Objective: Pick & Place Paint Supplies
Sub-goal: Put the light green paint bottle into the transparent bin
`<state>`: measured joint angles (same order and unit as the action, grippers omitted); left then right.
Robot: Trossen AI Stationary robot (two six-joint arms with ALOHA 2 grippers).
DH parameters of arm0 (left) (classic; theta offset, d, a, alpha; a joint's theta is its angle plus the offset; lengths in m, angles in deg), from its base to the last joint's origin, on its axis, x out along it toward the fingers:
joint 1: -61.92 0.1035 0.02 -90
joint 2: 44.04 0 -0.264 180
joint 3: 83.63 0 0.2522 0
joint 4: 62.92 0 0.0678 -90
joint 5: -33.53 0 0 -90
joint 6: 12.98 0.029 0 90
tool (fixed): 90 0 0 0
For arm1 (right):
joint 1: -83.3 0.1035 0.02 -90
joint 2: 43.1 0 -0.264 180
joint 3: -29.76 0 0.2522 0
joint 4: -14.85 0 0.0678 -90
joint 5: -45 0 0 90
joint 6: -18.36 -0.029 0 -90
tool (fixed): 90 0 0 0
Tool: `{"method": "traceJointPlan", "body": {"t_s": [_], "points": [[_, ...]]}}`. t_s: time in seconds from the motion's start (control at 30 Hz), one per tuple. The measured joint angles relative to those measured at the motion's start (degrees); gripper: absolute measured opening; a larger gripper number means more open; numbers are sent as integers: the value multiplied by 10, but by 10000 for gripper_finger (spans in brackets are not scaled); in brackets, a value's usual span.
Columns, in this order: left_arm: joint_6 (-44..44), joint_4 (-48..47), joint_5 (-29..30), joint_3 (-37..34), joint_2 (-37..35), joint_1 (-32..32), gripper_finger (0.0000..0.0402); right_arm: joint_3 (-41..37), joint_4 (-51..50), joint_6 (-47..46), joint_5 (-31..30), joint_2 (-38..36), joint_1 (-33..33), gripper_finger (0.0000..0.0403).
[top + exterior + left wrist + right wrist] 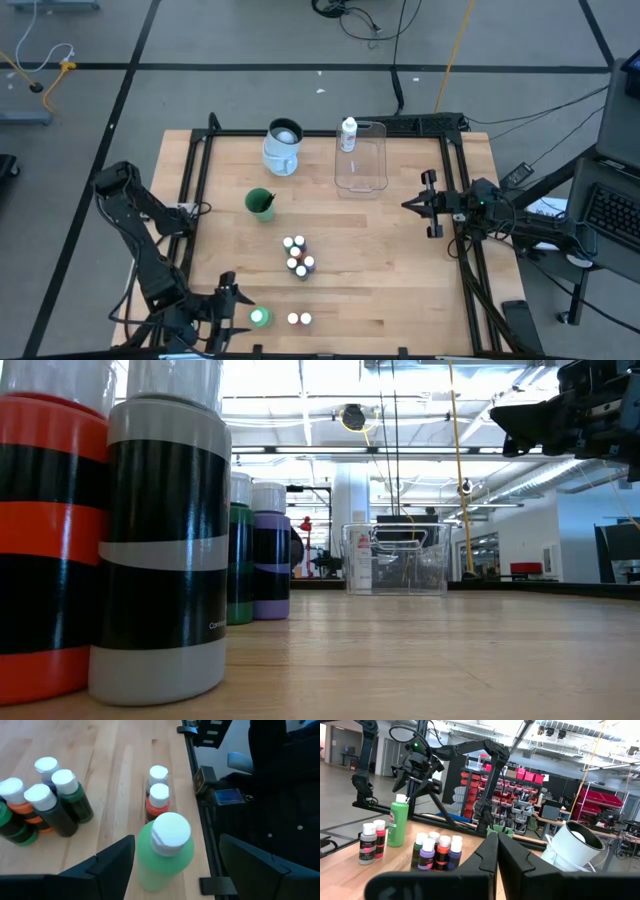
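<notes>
Green bottle [165, 851] between wide-open left pincer [177, 865] fingers, untouched.

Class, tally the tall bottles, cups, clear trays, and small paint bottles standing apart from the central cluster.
Tall bottles: 2, green bottle, white bottle
Small bottles apart: 2
Cups: 2, white cup, green cup
Clear tray: 1
Total: 7

Wood table [400, 260] w/ paint bottles [298, 256], tray [362, 158]

On the wooden table [400, 260], the left gripper [232, 312] is open beside the green bottle [259, 318] at the near edge, and little paint bottles [298, 256] cluster mid-table.
</notes>
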<state>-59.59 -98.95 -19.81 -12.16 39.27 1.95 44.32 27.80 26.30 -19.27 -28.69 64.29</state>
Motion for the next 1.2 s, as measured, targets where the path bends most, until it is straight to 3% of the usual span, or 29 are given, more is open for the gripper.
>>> {"method": "traceJointPlan", "body": {"t_s": [0.37,1.2], "points": [[0,3,-17,0,11,35,296,0,0,-4,0,0,0,4],[18,23,-42,0,40,51,296,0,0,-2,-1,0,0,4]]}}
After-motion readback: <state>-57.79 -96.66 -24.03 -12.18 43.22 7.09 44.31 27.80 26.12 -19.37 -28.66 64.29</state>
